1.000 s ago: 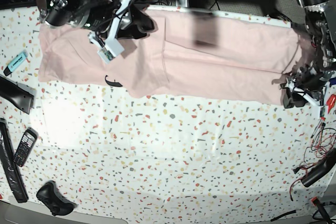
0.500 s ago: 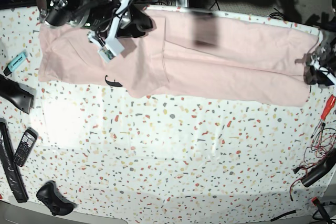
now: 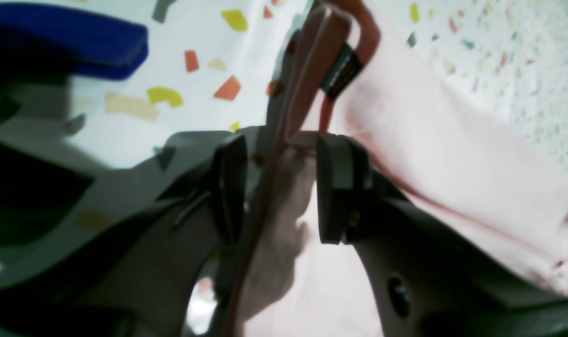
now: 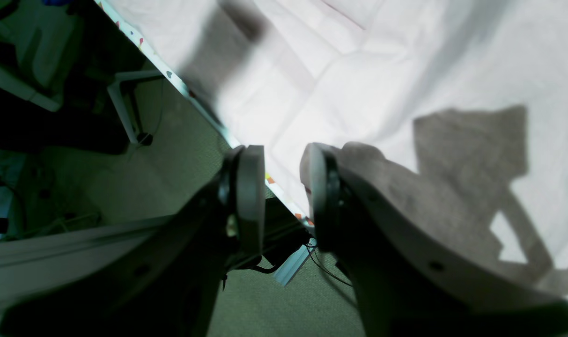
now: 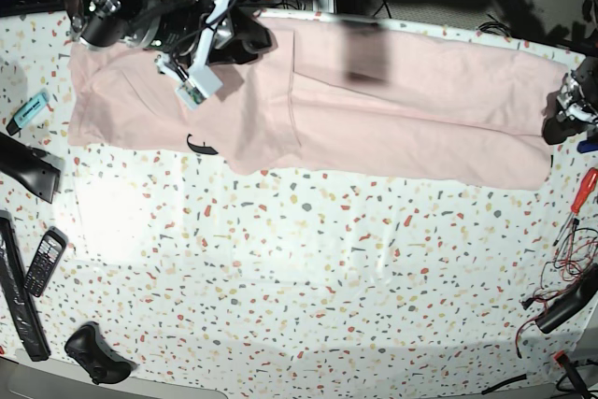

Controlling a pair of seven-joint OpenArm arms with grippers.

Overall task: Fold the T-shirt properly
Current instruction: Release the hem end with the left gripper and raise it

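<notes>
The pale pink T-shirt [image 5: 374,109] lies spread out along the far side of the table, plain side up, with a small black mark [image 5: 201,145] at its near left edge. My left gripper [image 5: 561,111] is at the shirt's right end. In the left wrist view the left gripper [image 3: 284,187] has its jaws apart, with a folded hem of the T-shirt [image 3: 452,164] standing between them. My right gripper [image 5: 252,44] hovers over the shirt's far left part. In the right wrist view the right gripper [image 4: 279,196] is slightly open and empty above the T-shirt [image 4: 382,70], at the table's far edge.
A phone [image 5: 45,263], a black bar [image 5: 19,296] and a black controller [image 5: 93,354] lie near the left edge, with a teal object [image 5: 28,111] further back. A red screwdriver [image 5: 584,184] and loose wires [image 5: 570,249] lie at the right edge. A blue object [image 3: 68,37] lies beside the left gripper.
My left gripper moved from the shirt's near right corner to the right and toward the far side. The shirt's right end is now stretched out flat. The right arm barely moved.
</notes>
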